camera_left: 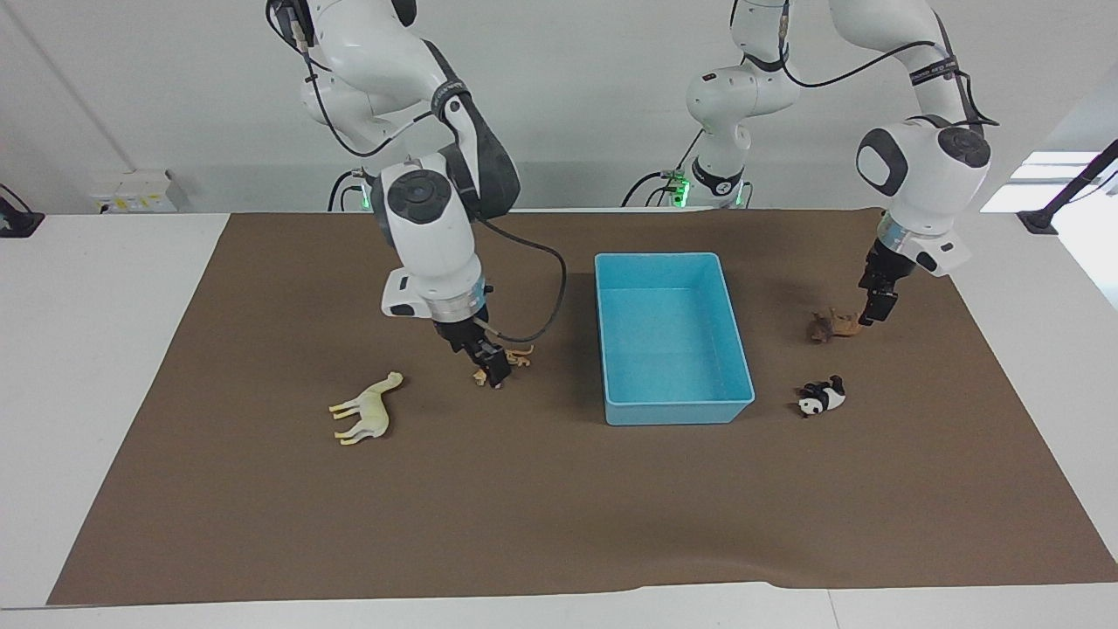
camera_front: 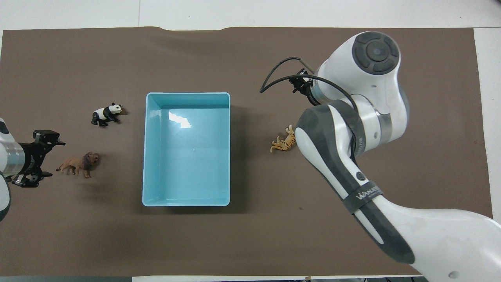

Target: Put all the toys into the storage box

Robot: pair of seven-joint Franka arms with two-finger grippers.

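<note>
Brown matting is covering the counter (camera_left: 105, 367), and the light blue storage box (camera_left: 673, 411) is sitting on it roughly midway between the two arms, with nothing lying inside it. All four toys are lying out on the mat. The right gripper (camera_left: 493, 371) is hanging well above the mat near the orange tiger (camera_left: 521, 355), which is lying beside the box toward the right arm's end; its fingers are standing open and gripping nothing. The pale yellow long-necked animal (camera_left: 365, 411) is lying on its side closer still to that end of the counter and a little farther from the robots than the tiger. Toward the left arm's end, the left gripper (camera_left: 876, 308) is hanging just beside the brown lion (camera_left: 831, 325), its fingers (camera_front: 49, 136) spread wide and holding nothing. The black-and-white panda (camera_left: 821, 397) is lying near the lion, farther from the robots, apart from both grippers
</note>
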